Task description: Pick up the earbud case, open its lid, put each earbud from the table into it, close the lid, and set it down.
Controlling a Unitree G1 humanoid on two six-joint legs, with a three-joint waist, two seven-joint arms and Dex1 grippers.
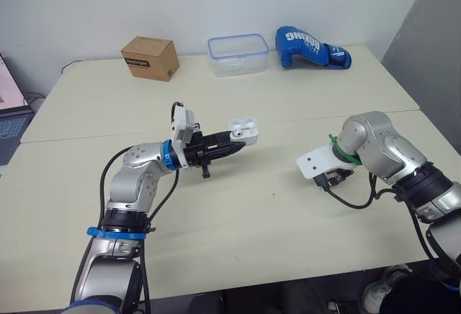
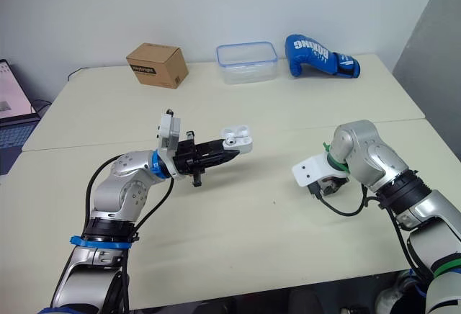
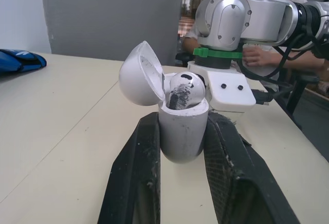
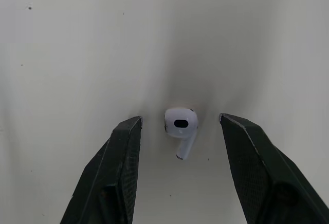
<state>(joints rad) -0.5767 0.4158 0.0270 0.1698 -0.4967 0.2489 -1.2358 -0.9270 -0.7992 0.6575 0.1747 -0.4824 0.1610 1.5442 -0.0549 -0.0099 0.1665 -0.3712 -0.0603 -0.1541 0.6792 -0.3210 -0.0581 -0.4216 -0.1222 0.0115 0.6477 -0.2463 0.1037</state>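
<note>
Right gripper (image 4: 180, 119) hangs open astride a loose earbud (image 4: 181, 125) on the table (image 4: 77, 39); closing off-centre may flick it away. Left gripper (image 3: 183, 122) clamps the open case (image 3: 181, 139).

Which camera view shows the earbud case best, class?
The left wrist view: the earbud case sits close up, clamped between the left jaws, lid open, one earbud inside. Both eye views show it small and distant.

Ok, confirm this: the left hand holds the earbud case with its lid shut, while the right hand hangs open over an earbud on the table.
The lid is open, not shut: the left wrist view shows it tipped back on the earbud case in the left hand. The rest stands.
</note>
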